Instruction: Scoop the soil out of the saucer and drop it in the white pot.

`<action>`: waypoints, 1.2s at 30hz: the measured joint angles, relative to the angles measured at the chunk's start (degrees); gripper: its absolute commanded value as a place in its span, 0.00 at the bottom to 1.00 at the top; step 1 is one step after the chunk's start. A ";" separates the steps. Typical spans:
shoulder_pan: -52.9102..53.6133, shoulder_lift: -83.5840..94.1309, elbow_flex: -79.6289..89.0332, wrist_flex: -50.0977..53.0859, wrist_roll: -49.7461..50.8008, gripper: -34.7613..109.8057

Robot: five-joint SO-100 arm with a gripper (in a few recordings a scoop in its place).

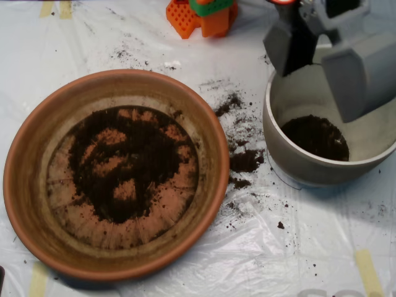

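The terracotta saucer [37, 130] fills the left half of the overhead view. A thin, patchy layer of dark soil [133, 162] covers its ridged floor, with bare orange patches showing through. At the right stands the white pot [279, 145], with a small heap of soil [315, 136] on its bottom. My grey scoop [328, 55] hangs over the pot's upper right part, its two shells spread apart, so it is open. I see no soil between the shells.
Spilled soil crumbs [244, 159] lie on the plastic sheet between saucer and pot, with more scattered toward the top. An orange and green plastic part [201, 15] sits at the top edge. Tape strips [369, 271] mark the sheet.
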 measured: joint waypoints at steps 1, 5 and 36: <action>1.67 0.97 0.00 0.00 0.53 0.50; 8.61 4.75 1.05 -0.09 2.90 0.52; 41.48 6.15 66.27 -41.40 -12.13 0.51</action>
